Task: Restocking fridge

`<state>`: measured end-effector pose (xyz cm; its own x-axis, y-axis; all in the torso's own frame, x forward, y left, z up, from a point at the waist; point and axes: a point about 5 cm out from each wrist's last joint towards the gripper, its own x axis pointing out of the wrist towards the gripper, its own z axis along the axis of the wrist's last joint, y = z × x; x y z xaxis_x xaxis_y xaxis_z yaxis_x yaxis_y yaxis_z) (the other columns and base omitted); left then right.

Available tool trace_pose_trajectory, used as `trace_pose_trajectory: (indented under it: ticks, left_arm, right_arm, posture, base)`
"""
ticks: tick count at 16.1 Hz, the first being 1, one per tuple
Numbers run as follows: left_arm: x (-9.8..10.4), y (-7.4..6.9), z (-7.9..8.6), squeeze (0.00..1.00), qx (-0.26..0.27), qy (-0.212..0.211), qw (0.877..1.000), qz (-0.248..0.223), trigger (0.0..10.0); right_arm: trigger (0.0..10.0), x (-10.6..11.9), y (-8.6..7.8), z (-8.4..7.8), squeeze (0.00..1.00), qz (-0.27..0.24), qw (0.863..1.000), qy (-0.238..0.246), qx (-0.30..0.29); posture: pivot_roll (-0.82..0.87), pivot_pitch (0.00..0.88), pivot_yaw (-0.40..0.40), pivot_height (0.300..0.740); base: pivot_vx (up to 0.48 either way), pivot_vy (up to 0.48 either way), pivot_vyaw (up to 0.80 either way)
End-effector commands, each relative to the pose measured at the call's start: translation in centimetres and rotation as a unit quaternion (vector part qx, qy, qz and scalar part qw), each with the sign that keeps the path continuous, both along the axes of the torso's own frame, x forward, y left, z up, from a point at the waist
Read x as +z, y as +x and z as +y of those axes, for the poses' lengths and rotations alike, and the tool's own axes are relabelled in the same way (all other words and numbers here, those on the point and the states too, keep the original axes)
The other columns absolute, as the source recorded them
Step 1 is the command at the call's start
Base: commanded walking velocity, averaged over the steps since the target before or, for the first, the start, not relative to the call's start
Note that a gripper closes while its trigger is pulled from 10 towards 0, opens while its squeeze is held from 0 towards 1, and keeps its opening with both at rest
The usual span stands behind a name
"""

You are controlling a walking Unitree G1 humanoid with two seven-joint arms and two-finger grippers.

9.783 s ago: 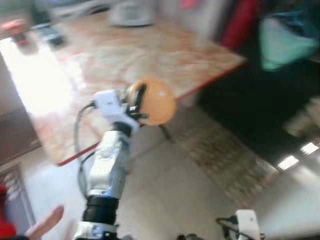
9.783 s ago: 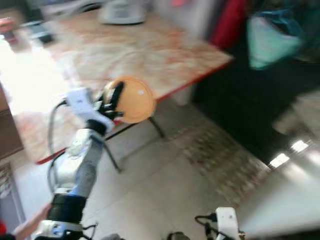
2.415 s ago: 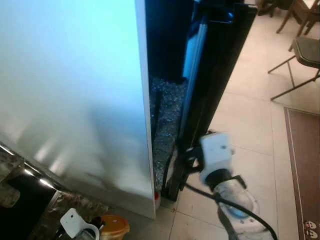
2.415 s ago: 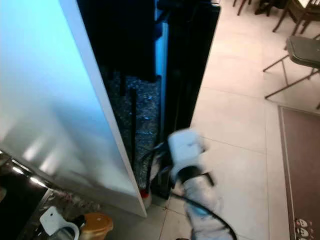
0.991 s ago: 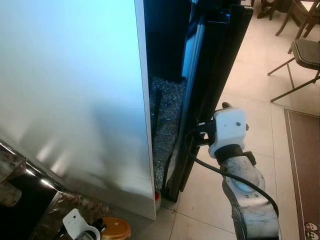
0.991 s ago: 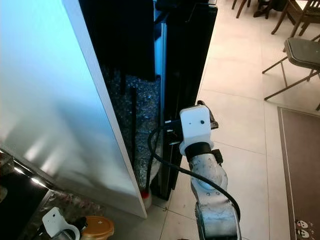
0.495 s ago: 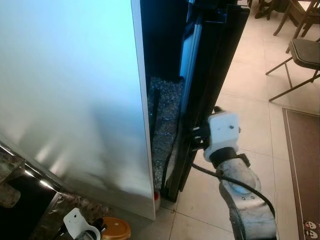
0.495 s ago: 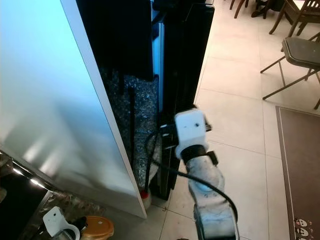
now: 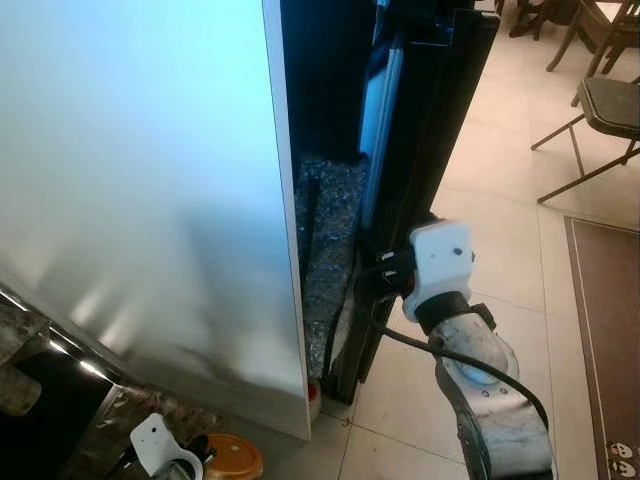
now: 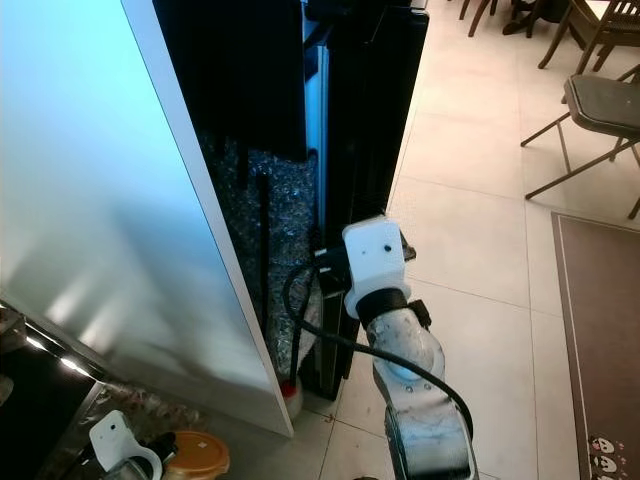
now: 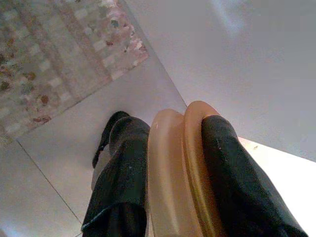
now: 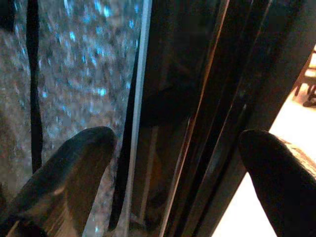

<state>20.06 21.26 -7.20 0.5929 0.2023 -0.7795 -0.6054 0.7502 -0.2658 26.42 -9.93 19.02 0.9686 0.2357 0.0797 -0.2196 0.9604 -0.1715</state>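
Plastic, smooth and orange, is what I see clamped in my left gripper (image 11: 173,182): a round lidded container (image 11: 180,168), its rim ridged in two stacked bands, pinched edge-on between the two matte black fingers (image 11: 123,173). From the head camera that container (image 9: 232,457) sits low at my left side, beside the gripper's white housing, over the floor by a patterned rug. Just past it rises the broad white side panel (image 9: 140,170) of a cabinet or appliance, glossy and flat, with soft glare across it. My right arm, silver with a black cable looped around it, reaches forward to the tall black fridge door (image 9: 430,130), which stands edge-on to me, narrow and shiny. The right gripper (image 12: 177,163) is spread wide, its rounded black fingertips (image 12: 74,163) set well apart on either side of the door's edge, gripping nothing that I can see; I cannot tell whether either pad touches the door. Between the white panel and the door lies a dark gap showing a grey, pebbly granite-like surface (image 10: 275,215) and a thin black vertical bar. Beyond, the floor (image 9: 500,200) is pale glossy tile; a brown mat (image 9: 605,330) lies to the right, and a metal-legged folding chair (image 9: 600,110) with a dark seat stands farther off.
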Motion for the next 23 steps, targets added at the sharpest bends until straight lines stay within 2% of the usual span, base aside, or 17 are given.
trace_pose_trajectory:
  ticks: [1, 4, 5, 8, 20, 21, 22, 23]
  left_arm:
    - [-0.6, -1.0, -0.3, 0.0, -0.008, 0.0, 1.0, 0.023, 10.0]
    - [-0.6, -0.9, -0.3, 0.0, -0.009, 0.0, 1.0, 0.021, 10.0]
    - [-0.5, -0.8, -0.4, 0.0, -0.01, 0.0, 1.0, 0.02, 10.0]
    - [-0.5, -0.8, -0.5, 0.0, -0.012, 0.001, 1.0, 0.02, 10.0]
    - [-0.5, -0.7, -0.6, 0.0, -0.013, 0.002, 1.0, 0.019, 10.0]
    - [-0.5, -0.6, -0.9, 0.0, -0.016, 0.0, 1.0, 0.018, 10.0]
    - [-0.5, -0.6, -1.0, 0.0, -0.018, 0.0, 1.0, 0.017, 10.0]
    - [-0.5, -0.6, -1.0, 0.0, -0.018, 0.0, 1.0, 0.017, 10.0]
  right_arm:
    - [10.0, 0.2, 0.2, 0.2, 0.0, -0.005, 1.0, 0.004, 0.008]
    - [10.0, 0.6, 0.5, 0.6, 0.0, -0.02, 1.0, 0.003, 0.011]
    - [10.0, 1.0, 0.6, 0.6, 0.0, -0.039, 0.999, -0.013, 0.006]
    - [10.0, 1.4, 0.7, 0.2, 0.0, -0.059, 0.998, -0.02, -0.016]
    - [10.0, 1.4, 0.7, -0.3, 0.0, -0.071, 0.996, -0.029, -0.033]
    - [10.0, 0.4, 0.9, -3.7, 0.0, -0.048, 0.99, -0.059, -0.119]
    - [10.0, 0.0, 0.8, -5.6, 0.0, -0.039, 0.982, -0.076, -0.165]
    - [10.0, -0.1, 0.8, -5.8, 0.0, -0.039, 0.982, -0.077, -0.17]
  posture:
    - [-0.12, 0.147, 0.025, 0.74]
    - [-0.12, 0.145, 0.024, 0.74]
    - [-0.12, 0.143, 0.024, 0.74]
    - [-0.13, 0.142, 0.023, 0.74]
    - [-0.13, 0.14, 0.021, 0.74]
    - [-0.14, 0.129, 0.017, 0.74]
    - [-0.14, 0.129, 0.016, 0.74]
    - [-0.14, 0.129, 0.017, 0.74]
  base:
    - [0.0, 0.0, 0.0]
    - [0.0, 0.0, 0.0]
    - [0.0, 0.0, 0.0]
    - [0.0, 0.0, 0.0]
    - [0.0, 0.0, 0.0]
    - [0.0, 0.0, 0.0]
    - [0.0, 0.0, 0.0]
    - [0.0, 0.0, 0.0]
